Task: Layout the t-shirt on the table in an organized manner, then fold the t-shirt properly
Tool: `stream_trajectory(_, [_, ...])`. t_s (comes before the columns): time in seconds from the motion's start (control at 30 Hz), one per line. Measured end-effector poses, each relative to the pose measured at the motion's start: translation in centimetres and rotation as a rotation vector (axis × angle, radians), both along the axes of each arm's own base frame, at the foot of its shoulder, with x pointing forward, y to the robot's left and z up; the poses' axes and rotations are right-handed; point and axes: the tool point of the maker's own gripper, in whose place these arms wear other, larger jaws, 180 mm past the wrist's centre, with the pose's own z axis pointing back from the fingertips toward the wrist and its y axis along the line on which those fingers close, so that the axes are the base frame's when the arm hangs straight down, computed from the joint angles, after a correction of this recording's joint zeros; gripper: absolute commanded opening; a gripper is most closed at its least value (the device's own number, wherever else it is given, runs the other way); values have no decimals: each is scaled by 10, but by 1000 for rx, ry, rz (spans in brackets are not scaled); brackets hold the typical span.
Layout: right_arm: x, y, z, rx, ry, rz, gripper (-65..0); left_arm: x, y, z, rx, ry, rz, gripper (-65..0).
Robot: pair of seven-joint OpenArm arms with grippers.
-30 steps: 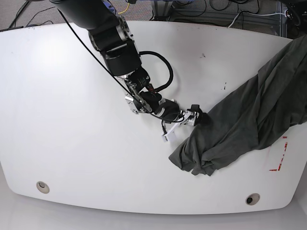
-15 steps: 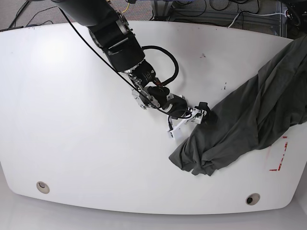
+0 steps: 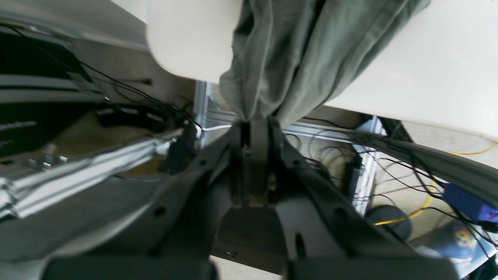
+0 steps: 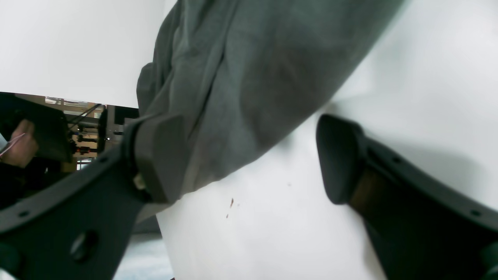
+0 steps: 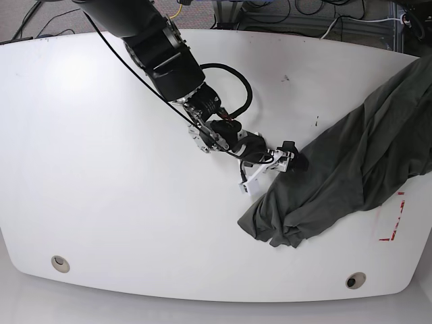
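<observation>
Your left gripper (image 3: 255, 128) is clamped on the shirt (image 5: 351, 169); your right gripper (image 4: 249, 155), jaws apart astride its edge, may pinch only a wrinkle and slip.

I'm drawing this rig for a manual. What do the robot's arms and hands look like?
The right arm is bulky, glossy black segments with silver joint rings and looping black cables. Its right hand mixes white and black parts. Close up, both hands have matte black fingers with screw holes; the right's fingers end in rounded pads, and the left hand is narrow.
</observation>
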Motion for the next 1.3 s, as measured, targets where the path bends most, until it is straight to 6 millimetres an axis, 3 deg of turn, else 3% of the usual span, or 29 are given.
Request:
stream_trajectory(0.2, [15, -5, 9, 18, -44, -71, -154, 0, 0, 0, -1, 0, 1, -650])
stream_trajectory(0.33, [20, -11, 1, -11, -19, -115, -154, 0, 0, 0, -1, 0, 0, -650])
stream_trajectory(0.43, [16, -12, -7, -40, -8, -114, -154, -2, 0, -1, -1, 4, 1, -650])
stream_trajectory(1.0, [3, 1, -10, -43, -8, -70, -154, -31, -8, -17, -37, 90, 28, -650])
stream_trajectory(1.13, [2, 2, -9, -41, -10, -65, -154, -24, -17, -27, -61, 114, -14, -650])
stream_trajectory(1.3, [2, 2, -9, -40, -10, -61, -154, 3, -35, -39, -112, 73, -71, -650])
